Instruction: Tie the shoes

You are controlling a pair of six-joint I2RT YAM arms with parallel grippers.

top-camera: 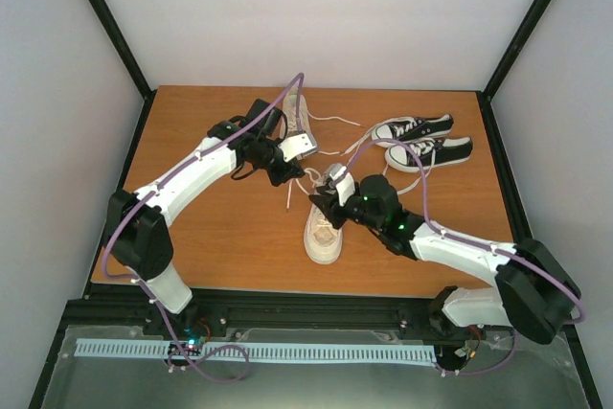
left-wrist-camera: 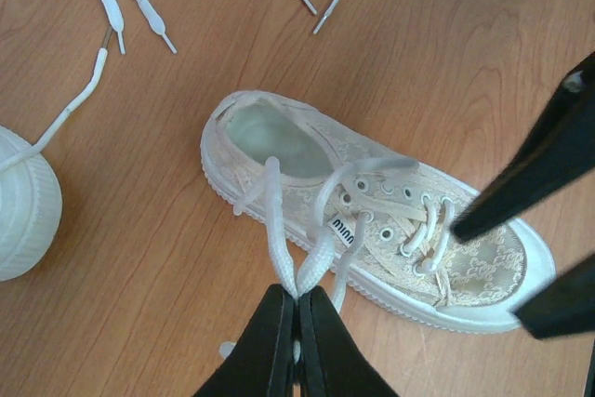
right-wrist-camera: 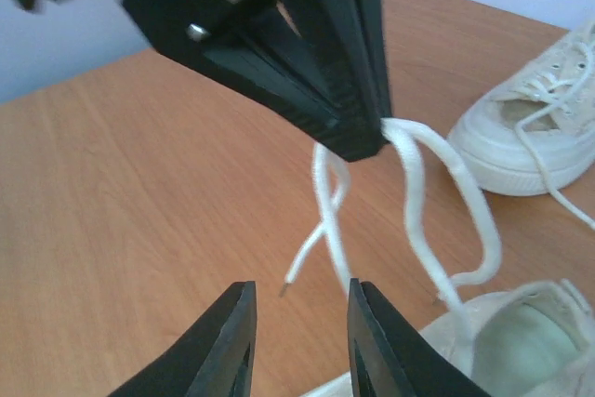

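Orange-brown wooden worktop [top-camera: 211, 237], with plain white walls behind. Pinched flat in the left claw [left-wrist-camera: 297, 309]: two strands of long white lace [left-wrist-camera: 274, 220], held side by side, jaws pressed together on them. Directly beneath: cream off-white canvas sneaker with a pale rubber sole [left-wrist-camera: 372, 220], upright on its sole at mid-worktop, both strands rising from its eyelets to the fingertips. Just below and facing that grip: right claw [right-wrist-camera: 299, 297], jaws apart, nothing between them, loose lace ends dangling beyond the gap. Farther back, partly hidden by the left arm: second cream off-white canvas sneaker [right-wrist-camera: 521, 137], also on its sole, its laces trailing slack across the wood. Well apart at the far right: pair of small black sneakers with white soles and toe caps [top-camera: 421, 141], side by side, laces spilling toward the centre.
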